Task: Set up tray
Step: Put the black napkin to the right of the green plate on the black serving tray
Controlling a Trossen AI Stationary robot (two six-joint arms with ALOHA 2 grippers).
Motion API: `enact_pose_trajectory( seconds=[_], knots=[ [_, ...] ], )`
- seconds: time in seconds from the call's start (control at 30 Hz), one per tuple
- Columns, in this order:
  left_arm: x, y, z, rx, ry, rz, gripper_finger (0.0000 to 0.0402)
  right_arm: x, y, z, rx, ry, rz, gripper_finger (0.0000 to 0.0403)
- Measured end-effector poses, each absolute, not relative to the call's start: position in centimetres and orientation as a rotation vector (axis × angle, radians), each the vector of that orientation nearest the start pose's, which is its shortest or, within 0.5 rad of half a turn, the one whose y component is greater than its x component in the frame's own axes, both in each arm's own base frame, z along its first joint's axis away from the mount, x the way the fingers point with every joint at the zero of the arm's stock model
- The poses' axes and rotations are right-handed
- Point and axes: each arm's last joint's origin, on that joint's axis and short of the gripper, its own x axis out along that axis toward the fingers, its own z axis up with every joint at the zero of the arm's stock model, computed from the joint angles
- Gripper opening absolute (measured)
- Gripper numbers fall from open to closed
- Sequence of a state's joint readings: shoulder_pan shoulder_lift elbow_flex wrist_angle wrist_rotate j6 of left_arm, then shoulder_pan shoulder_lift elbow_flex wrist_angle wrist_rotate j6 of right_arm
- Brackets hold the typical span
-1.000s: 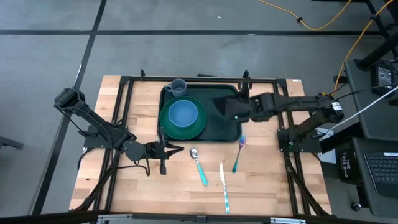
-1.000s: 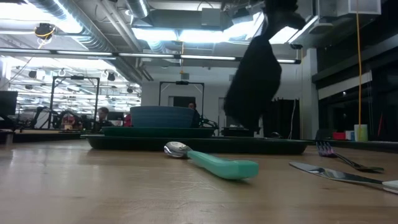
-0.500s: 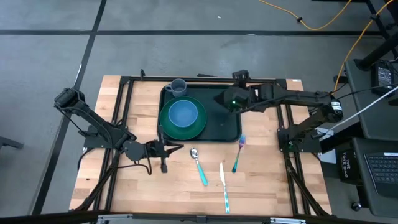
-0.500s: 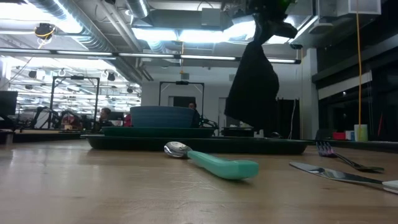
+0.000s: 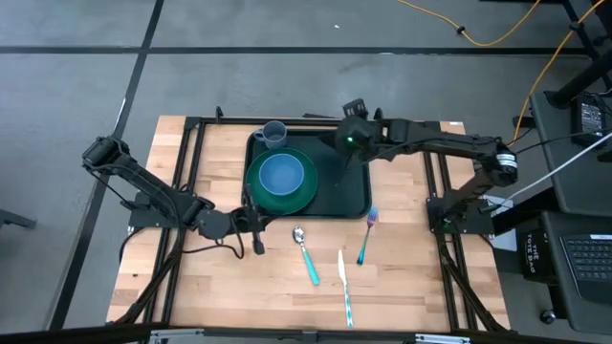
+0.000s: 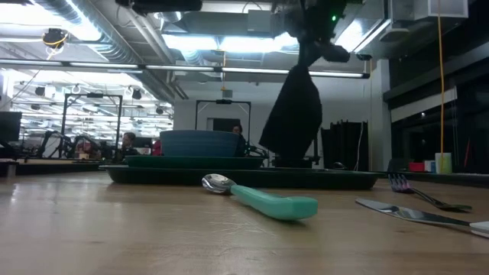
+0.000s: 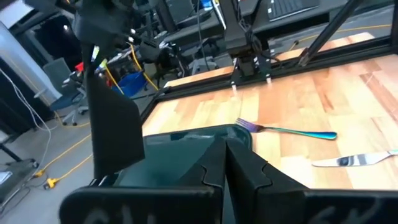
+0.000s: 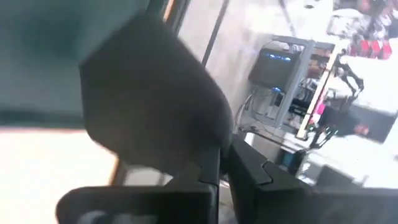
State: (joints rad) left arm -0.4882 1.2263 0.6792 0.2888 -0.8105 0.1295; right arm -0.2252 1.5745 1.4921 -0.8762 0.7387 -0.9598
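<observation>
The dark green tray (image 5: 356,196) lies at the table's far middle. On its left half sit a green plate (image 5: 304,196) with a blue bowl (image 5: 282,176) and a grey cup (image 5: 274,134). My right gripper (image 5: 349,143) is above the tray's far right part, shut on a black napkin (image 6: 292,114) that hangs below it. The napkin also shows in the left wrist view (image 7: 112,124) and the right wrist view (image 8: 149,93). My left gripper (image 5: 256,223) is shut and holds nothing. It hovers by the tray's near left corner and points at the tray (image 7: 168,155). My right gripper pinches the napkin's upper edge (image 8: 205,146) between its two fingers, coming from above at a slant. The napkin hangs down slack below the fingers, seen almost edge-on from above (image 5: 347,170). Its lower end (image 6: 289,159) is close over the tray; whether it touches, I cannot tell.
On the bare wood near the tray lie a teal-handled spoon (image 5: 307,253), a knife (image 5: 343,285) and a fork (image 5: 366,236). The fork (image 7: 286,130) and knife (image 7: 354,160) also show past my left fingers. A black frame rail (image 5: 435,191) runs along the table's right side.
My right gripper has carried the napkin toward the table's far edge and a little left, rolling its wrist. The napkin, which showed its broad face from above, now hangs narrow and edge-on below the fingers.
</observation>
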Motion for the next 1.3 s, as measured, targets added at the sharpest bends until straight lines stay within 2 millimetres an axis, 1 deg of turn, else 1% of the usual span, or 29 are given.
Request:
enact_pose_trajectory(
  seconds=[0.1,0.17,0.27,0.4,0.57,0.67,0.83,1.07,1.3],
  knots=[
    [23.6,-10.1,25.3,0.274,0.228,0.31,0.0006,31.4,-10.3,32.2,-1.147,1.434,-0.312,0.0016],
    [23.6,-10.1,25.3,0.272,0.228,0.307,0.0006,31.8,-11.2,31.4,-1.179,1.507,-0.362,0.0016],
    [23.6,-10.1,25.3,0.253,0.225,0.308,0.0006,32.0,-12.2,30.8,-1.229,1.601,-0.422,0.0016],
    [23.6,-10.1,25.3,0.252,0.229,0.308,0.0006,32.2,-12.9,30.6,-1.227,1.608,-0.42,0.0016],
    [23.6,-10.1,25.3,0.252,0.229,0.308,0.0006,32.6,-13.1,30.7,-1.188,1.528,-0.426,0.0016],
    [23.6,-10.1,25.3,0.252,0.229,0.308,0.0006,32.7,-13.0,30.5,-1.176,1.511,-0.382,0.0016],
    [23.6,-10.1,25.3,0.25,0.229,0.308,0.0006,33.1,-13.2,29.7,-1.196,1.56,-0.396,0.0016],
    [23.6,-10.2,25.3,0.25,0.229,0.306,0.0006,32.9,-13.4,30.0,-1.283,1.66,-0.479,0.0016],
    [23.6,-10.2,25.3,0.251,0.229,0.306,0.0006,33.0,-13.4,29.9,-1.276,1.634,-0.423,0.0016]
  ],
)
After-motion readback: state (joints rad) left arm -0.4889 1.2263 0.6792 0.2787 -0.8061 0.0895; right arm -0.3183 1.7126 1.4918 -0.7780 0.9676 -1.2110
